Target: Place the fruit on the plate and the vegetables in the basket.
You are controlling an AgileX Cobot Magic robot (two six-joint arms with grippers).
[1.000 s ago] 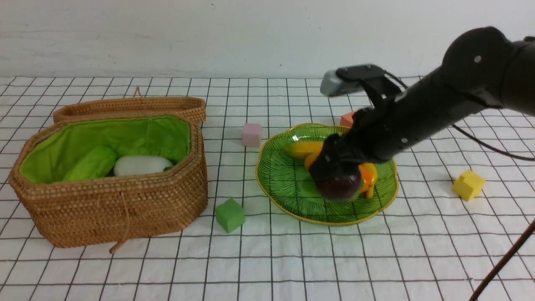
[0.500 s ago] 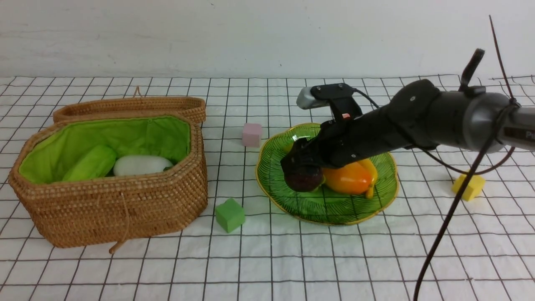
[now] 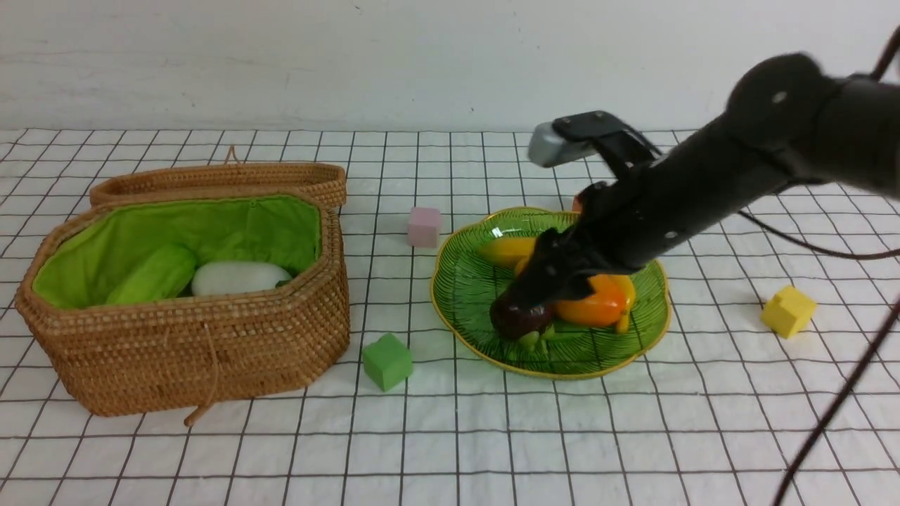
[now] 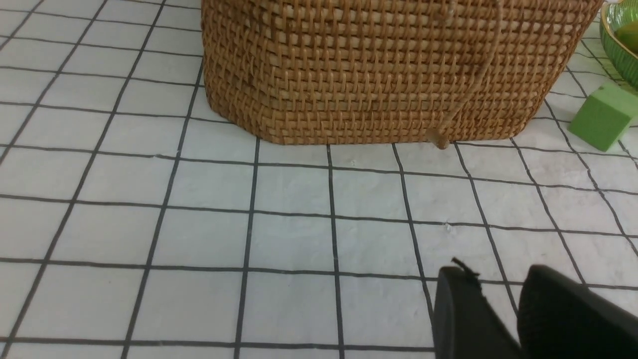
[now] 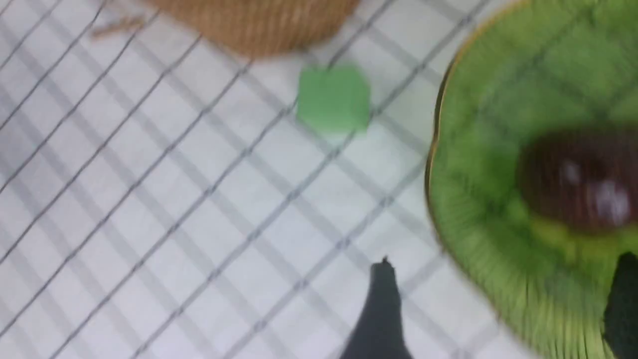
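Basically, the right end effector (image 3: 538, 292) sits low over the plate (image 3: 464, 295) with its jaws spread wide in the right wrist view, and the round, glossy dark mangosteen (image 3: 520, 316) lies on the ribbed green glass ahead of the right-hand jaw, touching the smooth oval mango (image 3: 594, 306). The banana (image 3: 508, 249) lies behind, long axis running left-right. The left end effector (image 4: 498, 309), jaws nearly together and empty, hovers over the gridded desk (image 4: 199, 224) near the woven basket (image 4: 379, 70), which holds the gourd (image 3: 151, 274) and radish (image 3: 239, 277).
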